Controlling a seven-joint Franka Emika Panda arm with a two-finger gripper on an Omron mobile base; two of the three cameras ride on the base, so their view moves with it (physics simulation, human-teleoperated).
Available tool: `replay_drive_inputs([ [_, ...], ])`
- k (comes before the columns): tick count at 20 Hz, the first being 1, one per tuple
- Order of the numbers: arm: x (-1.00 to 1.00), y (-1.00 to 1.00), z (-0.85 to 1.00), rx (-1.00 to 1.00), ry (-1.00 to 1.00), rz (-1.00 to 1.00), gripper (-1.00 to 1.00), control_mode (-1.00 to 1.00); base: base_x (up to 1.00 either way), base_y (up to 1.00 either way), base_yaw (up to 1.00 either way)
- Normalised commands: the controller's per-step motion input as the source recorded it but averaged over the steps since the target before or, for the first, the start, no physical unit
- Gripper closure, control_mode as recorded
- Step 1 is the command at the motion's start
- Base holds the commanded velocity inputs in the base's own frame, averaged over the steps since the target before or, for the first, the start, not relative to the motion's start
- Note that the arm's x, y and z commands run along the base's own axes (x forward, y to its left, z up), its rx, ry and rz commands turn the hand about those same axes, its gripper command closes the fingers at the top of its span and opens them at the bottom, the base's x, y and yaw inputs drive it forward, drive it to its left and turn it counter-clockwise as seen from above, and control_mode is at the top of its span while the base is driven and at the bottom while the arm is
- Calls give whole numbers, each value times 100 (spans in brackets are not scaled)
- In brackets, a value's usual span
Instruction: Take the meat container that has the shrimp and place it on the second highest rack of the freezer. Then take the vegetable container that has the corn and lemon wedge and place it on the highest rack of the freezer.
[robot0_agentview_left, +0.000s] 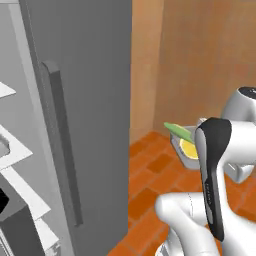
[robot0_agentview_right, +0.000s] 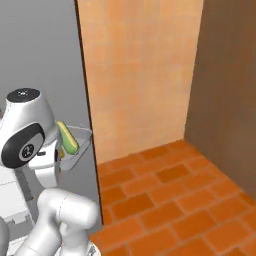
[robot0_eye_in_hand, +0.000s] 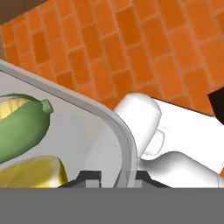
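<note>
We've got the end effector (robot0_eye_in_hand: 111, 177) clamped on the grey plastic tray's rim (robot0_eye_in_hand: 124, 144), green-husked corn (robot0_eye_in_hand: 22, 127) and yellow lemon wedge (robot0_eye_in_hand: 30, 170) inside; the tall grey freezer (robot0_agentview_left: 85, 100) sits off left.

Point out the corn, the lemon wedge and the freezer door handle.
corn (robot0_eye_in_hand: 22, 124): hand view, on the green husk near its tip.
lemon wedge (robot0_eye_in_hand: 33, 173): hand view, on the yellow flesh.
freezer door handle (robot0_agentview_left: 62, 150): left base view, on the middle of the long grey bar.
</note>
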Motion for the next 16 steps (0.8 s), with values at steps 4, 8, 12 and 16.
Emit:
replay_drive_inputs([
  [4,0,0,0,0,0,0,100,100,39,0,84],
  [8,0,0,0,0,0,0,100,100,5,0,85],
  [12,0,0,0,0,0,0,100,100,0,0,80],
  [16,0,0,0,0,0,0,100,100,21,0,64],
])
